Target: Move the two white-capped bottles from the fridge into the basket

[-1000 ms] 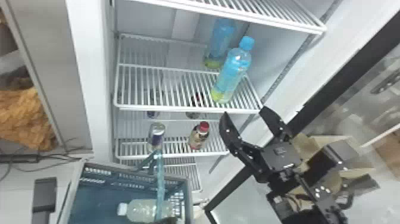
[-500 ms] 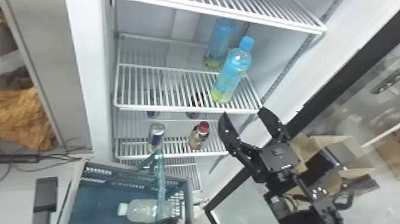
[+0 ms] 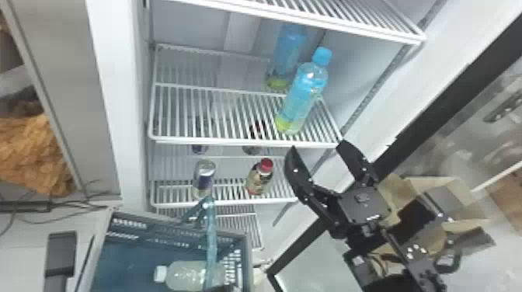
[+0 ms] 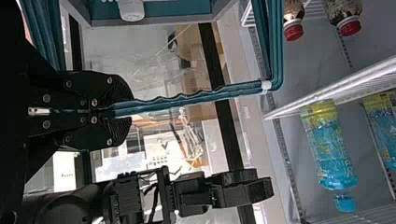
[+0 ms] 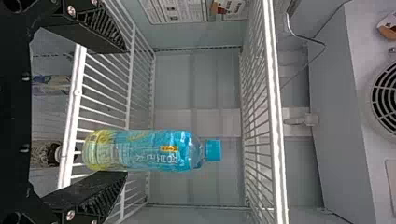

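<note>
The blue plastic basket with perforated walls [image 3: 248, 256] holds one clear plastic bottle with a white cap [image 3: 184, 275], lying on its side behind the teal handle [image 3: 210, 240]. In the white-walled fridge [image 3: 357, 66], two tall blue-capped bottles with yellow-green bases [image 3: 303, 97] stand on a white wire shelf [image 3: 233, 141], one behind the other. On the shelf below are two small red-capped bottles [image 3: 259, 180] and, at the front, one silver-and-blue can [image 3: 204, 178]. The black left gripper [image 3: 221, 289] has its jaws clamped on the handle. The black right gripper [image 3: 317, 144] is raised, angled up toward the wire shelf's front right corner, its jaws spread apart and empty
</note>
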